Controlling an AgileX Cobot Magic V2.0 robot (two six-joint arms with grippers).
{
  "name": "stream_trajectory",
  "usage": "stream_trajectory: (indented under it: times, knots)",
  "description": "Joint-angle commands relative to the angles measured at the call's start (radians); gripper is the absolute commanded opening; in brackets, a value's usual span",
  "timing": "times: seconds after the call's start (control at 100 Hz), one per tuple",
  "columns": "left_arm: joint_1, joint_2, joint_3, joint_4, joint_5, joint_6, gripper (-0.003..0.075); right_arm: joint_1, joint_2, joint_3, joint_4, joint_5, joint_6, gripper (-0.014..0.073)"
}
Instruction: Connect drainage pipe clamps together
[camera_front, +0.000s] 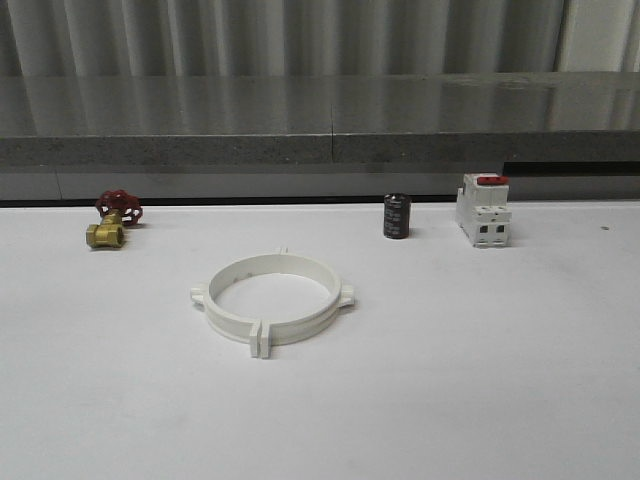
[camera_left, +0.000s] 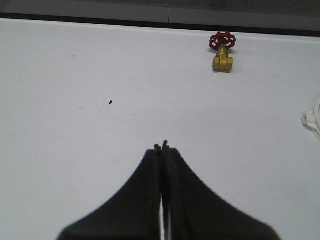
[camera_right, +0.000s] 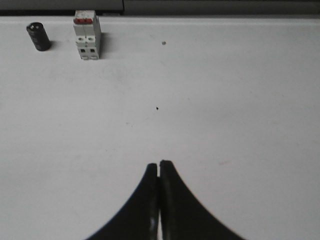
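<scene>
The two white drainage pipe clamps lie on the white table as one closed ring, their flat end flanges meeting at the front and at the back. A tab of the ring shows at the edge of the left wrist view. My left gripper is shut with nothing in it, hovering over bare table well away from the ring. Over bare table on the other side, my right gripper is shut and empty too.
A brass valve with a red handwheel sits at the back left. A black cylinder and a white breaker with a red top stand at the back right. A grey ledge runs behind the table.
</scene>
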Motion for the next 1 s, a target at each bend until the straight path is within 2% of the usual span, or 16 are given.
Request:
stream_trajectory:
  times: [0.0, 0.22, 0.41, 0.53, 0.7, 0.99]
  knots:
    - [0.001, 0.007, -0.025, 0.011, -0.063, -0.001, -0.002, -0.014, -0.026, 0.026, -0.025, -0.171, -0.007, -0.0069]
    - [0.001, 0.007, -0.025, 0.011, -0.063, -0.001, -0.002, -0.016, -0.169, 0.189, 0.0, -0.342, -0.007, -0.0069]
    - [0.001, 0.007, -0.025, 0.011, -0.063, -0.001, -0.002, -0.052, -0.291, 0.304, 0.047, -0.39, -0.015, -0.0069]
    - [0.001, 0.007, -0.025, 0.011, -0.063, -0.001, -0.002, -0.085, -0.354, 0.352, 0.136, -0.406, -0.094, -0.0069]
    - [0.001, 0.007, -0.025, 0.011, -0.065, -0.001, -0.002, -0.137, -0.357, 0.4, 0.232, -0.49, -0.23, -0.0069]
    - [0.001, 0.007, -0.025, 0.011, -0.065, -0.001, -0.002, -0.173, -0.357, 0.482, 0.27, -0.625, -0.243, -0.0069]
